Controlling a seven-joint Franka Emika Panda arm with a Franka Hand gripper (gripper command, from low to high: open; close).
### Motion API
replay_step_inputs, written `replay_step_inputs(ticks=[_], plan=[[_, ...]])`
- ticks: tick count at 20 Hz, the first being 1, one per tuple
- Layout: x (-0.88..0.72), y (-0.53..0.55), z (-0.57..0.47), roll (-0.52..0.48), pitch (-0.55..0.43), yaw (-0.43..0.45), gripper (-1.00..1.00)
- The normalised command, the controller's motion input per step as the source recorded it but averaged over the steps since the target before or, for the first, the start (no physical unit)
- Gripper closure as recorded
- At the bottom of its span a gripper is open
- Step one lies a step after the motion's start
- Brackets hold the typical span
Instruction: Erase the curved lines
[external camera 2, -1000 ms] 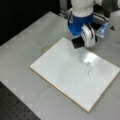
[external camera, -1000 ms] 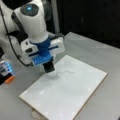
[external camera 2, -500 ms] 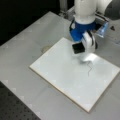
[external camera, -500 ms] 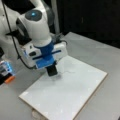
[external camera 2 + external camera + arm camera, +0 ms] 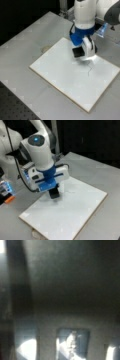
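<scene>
gripper being held low over the white board, black block clamped in the jaws, curve lines just beside it, board lying on grey desk

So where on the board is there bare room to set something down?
The white board is bare toward a front view's bottom and left edges. It is crowded near the top right, where the tool hangs beside the curve lines.

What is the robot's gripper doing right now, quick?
Gripper: shut on a dark eraser block, held above the white board, right beside the curve lines.
</scene>
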Motion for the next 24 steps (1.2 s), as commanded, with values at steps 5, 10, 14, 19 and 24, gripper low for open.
replay_step_inputs(ticks=[5,10,14,19,24], plan=[[-0.15,0.03,-0.19,0.132,-0.148,-0.162,1.00],[-0.22,0.10,-0.23,0.153,-0.189,-0.148,1.00],[-0.27,0.14,-0.26,0.120,-0.215,-0.106,1.00],[-0.29,0.18,-0.25,0.067,-0.249,-0.072,1.00],[-0.29,0.16,-0.23,0.033,-0.253,-0.072,1.00]])
